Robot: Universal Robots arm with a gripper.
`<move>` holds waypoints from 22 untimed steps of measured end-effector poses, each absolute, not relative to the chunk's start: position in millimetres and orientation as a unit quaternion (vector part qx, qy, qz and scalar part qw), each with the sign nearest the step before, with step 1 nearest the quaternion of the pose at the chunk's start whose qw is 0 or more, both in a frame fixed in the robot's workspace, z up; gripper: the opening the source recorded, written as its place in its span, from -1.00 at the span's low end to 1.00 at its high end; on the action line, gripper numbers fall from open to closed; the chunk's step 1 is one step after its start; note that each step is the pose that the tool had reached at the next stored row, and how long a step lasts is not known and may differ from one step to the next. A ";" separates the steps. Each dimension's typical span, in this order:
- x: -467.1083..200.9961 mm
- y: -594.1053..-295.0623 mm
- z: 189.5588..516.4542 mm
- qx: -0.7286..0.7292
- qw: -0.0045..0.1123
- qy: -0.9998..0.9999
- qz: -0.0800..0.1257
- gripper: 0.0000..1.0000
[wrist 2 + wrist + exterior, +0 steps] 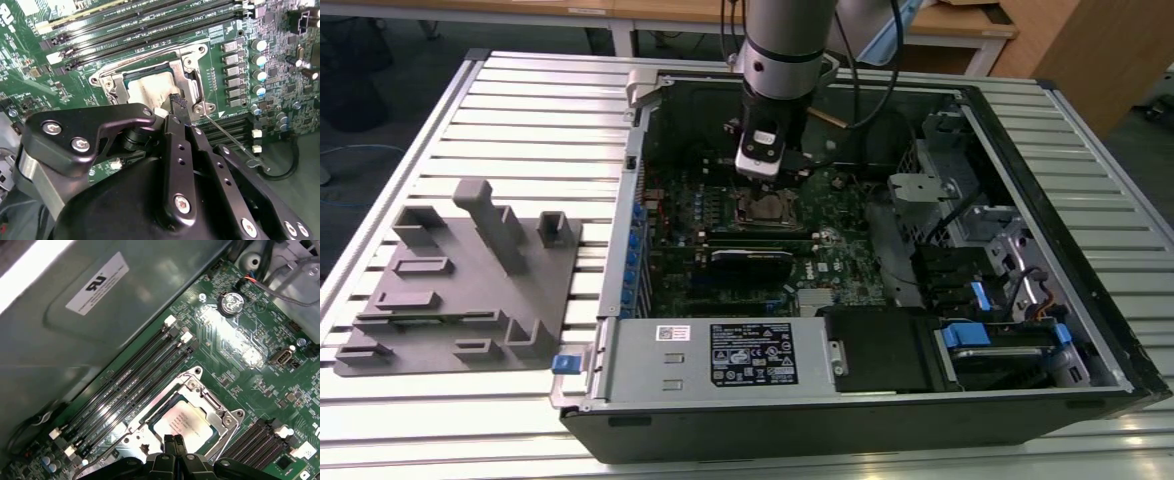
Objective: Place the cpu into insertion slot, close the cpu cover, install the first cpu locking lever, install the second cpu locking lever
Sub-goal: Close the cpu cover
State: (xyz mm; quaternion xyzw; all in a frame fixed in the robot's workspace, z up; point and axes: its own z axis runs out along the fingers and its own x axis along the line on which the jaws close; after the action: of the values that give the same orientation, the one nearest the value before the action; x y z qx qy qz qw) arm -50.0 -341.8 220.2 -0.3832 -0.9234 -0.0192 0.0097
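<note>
- The gripper [173,439] — fingers drawn together, holding nothing — hides the near edge of the insertion slot [196,373].
- The cpu [182,422] sits in that slot, ringed by the cpu cover [216,412], just beyond the fingertips.

Grey fixture block [460,285], slatted table [520,110], memory slots [134,385]

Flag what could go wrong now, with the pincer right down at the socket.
1. The shut pincer sits at the edge of the cover, over the cpu; pushing off-line might scrape the chip or bend the frame.
2. A thin lever juts out, seemingly unlatched; it might slip off the tip and spring onto the board.
</note>
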 end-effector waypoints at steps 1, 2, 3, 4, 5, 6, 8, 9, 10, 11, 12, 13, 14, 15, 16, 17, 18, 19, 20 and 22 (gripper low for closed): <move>-50.0 -341.8 220.2 -0.379 0.010 -0.925 -0.019 -0.79; -50.0 -341.8 220.2 -0.374 0.010 -0.927 -0.019 -0.79; -50.0 -341.8 220.2 -0.371 0.010 -0.928 -0.019 -0.79; -50.0 -341.8 220.2 -0.370 0.010 -0.929 -0.019 -0.79; -50.0 -341.8 220.2 -0.370 0.010 -0.929 -0.019 -0.79; -50.0 -341.8 220.2 -0.370 0.010 -0.929 -0.019 -0.79; -50.0 -341.8 220.2 -0.370 0.010 -0.929 -0.019 -0.79; -50.0 -341.8 220.2 -0.370 0.010 -0.929 -0.019 -0.79; -50.0 -341.8 220.2 -0.370 0.010 -0.929 -0.019 -0.79; -50.0 -341.8 220.2 -0.370 0.010 -0.929 -0.019 -0.79; -50.0 -341.8 220.2 -0.369 0.010 -0.929 -0.019 -0.79; -50.0 -341.8 220.2 -0.367 0.010 -0.930 -0.019 -0.79; -50.0 -341.8 220.2 -0.364 0.010 -0.931 -0.019 -0.79; -50.0 -341.8 220.2 -0.360 0.010 -0.933 -0.019 -0.79; -50.0 -341.8 220.2 -0.355 0.010 -0.935 -0.019 -0.79; -50.0 -341.8 220.2 -0.349 0.010 -0.937 -0.019 -0.79; -50.0 -341.8 220.2 -0.343 0.011 -0.939 -0.019 -0.79; -50.0 -341.8 220.1 -0.336 0.011 -0.942 -0.019 -0.79; -50.0 -341.8 220.1 -0.329 0.011 -0.944 -0.019 -0.79; -50.0 -341.8 220.0 -0.312 0.011 -0.950 -0.018 -0.79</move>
State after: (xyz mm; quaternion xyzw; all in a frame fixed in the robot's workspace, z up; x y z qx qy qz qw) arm -50.0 -341.8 220.0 -0.3115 -0.9500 -0.0184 0.0111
